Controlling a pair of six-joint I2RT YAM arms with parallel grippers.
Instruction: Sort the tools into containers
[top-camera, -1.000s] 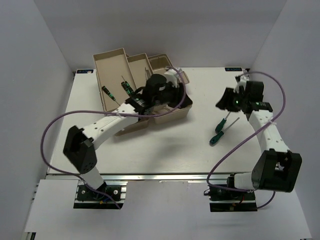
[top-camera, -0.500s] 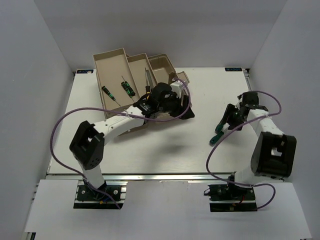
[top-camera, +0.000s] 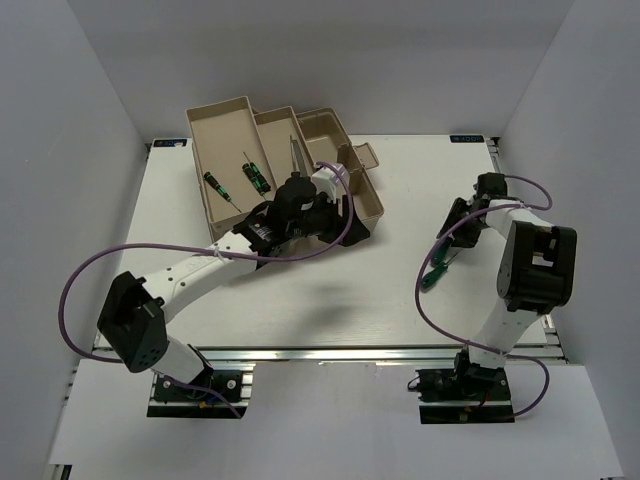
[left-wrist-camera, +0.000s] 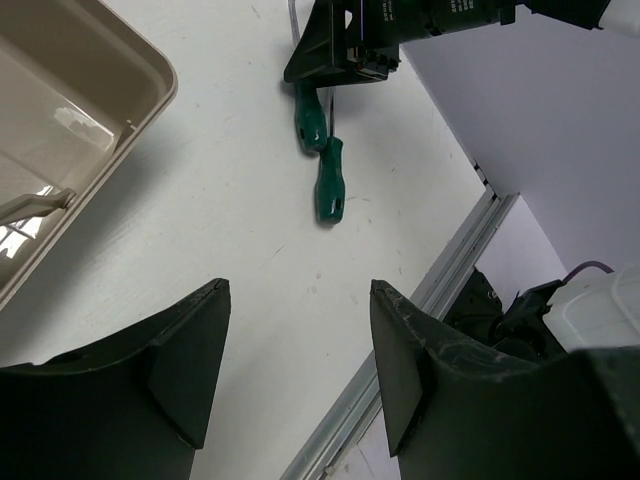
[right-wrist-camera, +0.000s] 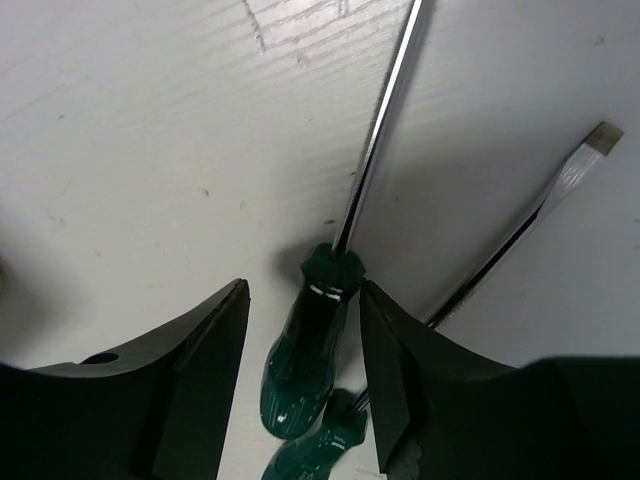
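Looking over the desk, we find the beige toolbox (top-camera: 225, 125) at its back-left part, tiers folded out. One short driver (top-camera: 213, 184) with a dark, green-marked handle lies in the leftmost tier. Two more short drivers lie near the wall shared with the middle tier, and we cannot tell which side they are on. A thin grey shaft (top-camera: 295, 155) runs along the next wall; we cannot make out what it is. The left claw (left-wrist-camera: 298, 290) hangs by the near part of the toolbox, released, with nothing between its fingers.

Toward the desk's right edge lie two screwdrivers with dark green handles and bright steel shafts, their handles close together and pointing to the near edge. The right claw (right-wrist-camera: 303, 290) is released too, its fingers standing either side of the first screwdriver (right-wrist-camera: 305, 355) at the handle without touching it. The flat-tipped screwdriver (right-wrist-camera: 520, 235) lies just beside it. We count three short drivers in the tiers and two screwdrivers on the desk.
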